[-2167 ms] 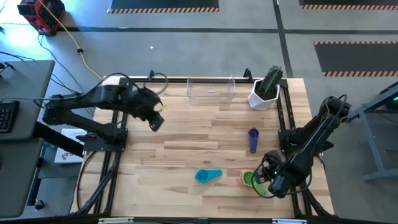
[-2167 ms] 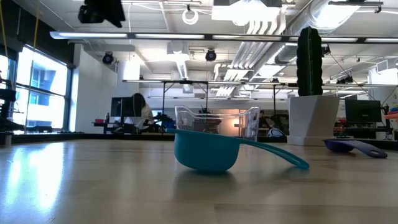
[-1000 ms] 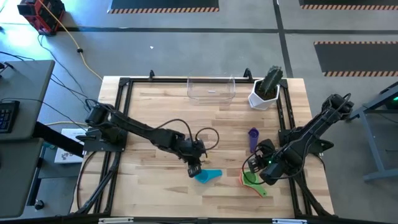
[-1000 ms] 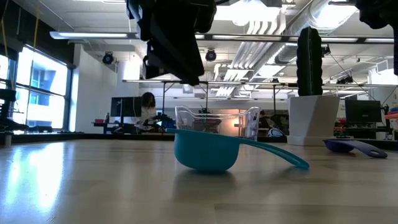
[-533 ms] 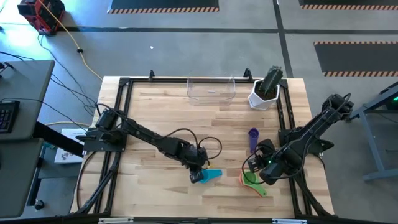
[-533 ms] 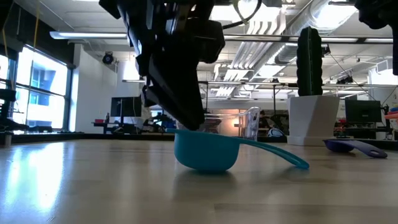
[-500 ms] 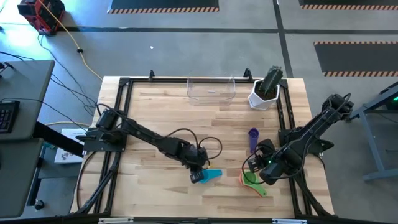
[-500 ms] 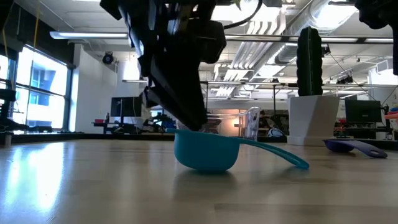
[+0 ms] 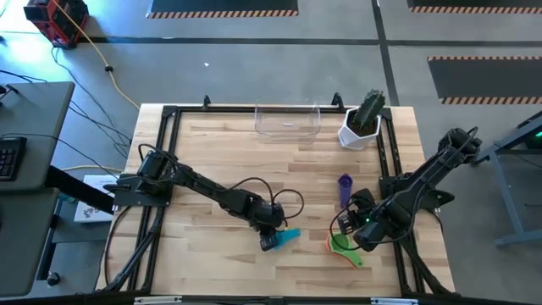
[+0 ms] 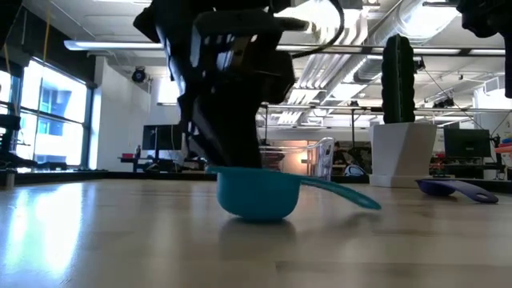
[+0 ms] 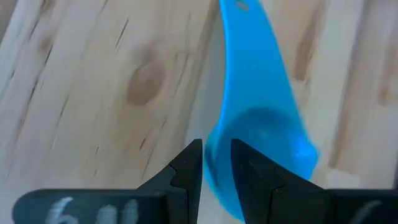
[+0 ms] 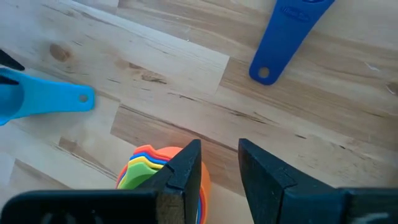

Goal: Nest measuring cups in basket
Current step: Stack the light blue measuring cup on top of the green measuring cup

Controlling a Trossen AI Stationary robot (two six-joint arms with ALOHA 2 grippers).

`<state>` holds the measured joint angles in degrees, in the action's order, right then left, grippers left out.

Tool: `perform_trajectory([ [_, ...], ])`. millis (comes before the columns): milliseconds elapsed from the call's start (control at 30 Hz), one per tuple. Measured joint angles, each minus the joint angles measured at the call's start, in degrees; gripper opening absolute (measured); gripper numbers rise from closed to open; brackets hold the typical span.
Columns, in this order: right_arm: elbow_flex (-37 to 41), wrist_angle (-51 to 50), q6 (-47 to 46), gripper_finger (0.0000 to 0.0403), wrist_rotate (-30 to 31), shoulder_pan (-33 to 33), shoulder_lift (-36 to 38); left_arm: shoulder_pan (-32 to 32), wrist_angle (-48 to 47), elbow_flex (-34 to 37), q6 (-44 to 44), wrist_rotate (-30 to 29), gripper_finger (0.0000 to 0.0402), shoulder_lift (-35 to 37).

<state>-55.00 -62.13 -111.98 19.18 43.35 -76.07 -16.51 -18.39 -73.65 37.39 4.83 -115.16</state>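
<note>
A teal measuring cup (image 9: pixel 286 238) sits upright on its bowl on the wooden table, near the front middle, with its handle (image 10: pixel 344 194) pointing toward the table's right. My left gripper (image 9: pixel 269 242) has come down on the bowl's far side, and its narrowly open fingers stand astride the wall. My right gripper (image 9: pixel 354 230) is open and hovers above a nested stack of cups (image 12: pixel 152 171), orange outermost, with a green handle (image 9: pixel 356 259) sticking out. A purple cup (image 9: pixel 345 191) lies on the table. The clear basket (image 9: pixel 288 121) stands at the far edge. My left gripper has the wall of the teal cup's bowl (image 11: pixel 214 155), on the side toward the basket, between its two fingers. One finger (image 11: pixel 252 177) is inside the bowl and the other is outside. The fingers slant down from the table's left. The cup rests on the table.
A white angular pot with a green cactus (image 9: pixel 362 123) stands at the far right, next to the basket. Black frame rails run along the table's left and right edges. Bare wood lies between the cups and the basket.
My left gripper has come down toward the near edge onto the teal cup, its fingers straddling the bowl's rim. In the last half second the cup slid slightly toward the table's left and its handle swung a little. My right gripper had earlier moved a short way across and slightly up.
</note>
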Motion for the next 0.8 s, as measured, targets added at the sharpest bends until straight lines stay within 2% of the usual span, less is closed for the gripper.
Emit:
perform_trajectory([
  [200,0.0,-0.22,0.0,0.0099,0.27,0.0,0.0,0.0,-0.39,0.07,-0.07,-0.98,0.0068,0.01],
  [433,0.0,-0.39,0.0,0.0099,1.8,0.0,0.0,0.0,0.05,0.07,-0.27,-1.13,0.0008,0.01],
  [667,0.0,-0.56,0.14,0.0099,1.94,0.0,0.0,0.36,0.79,0.07,-1.09,-1.43,0.0005,0.01],
  [800,0.0,1.53,3.8,0.0099,3.64,0.01,0.0,1.27,2.5,-0.16,-1.03,-0.57,0.0005,0.01],
])
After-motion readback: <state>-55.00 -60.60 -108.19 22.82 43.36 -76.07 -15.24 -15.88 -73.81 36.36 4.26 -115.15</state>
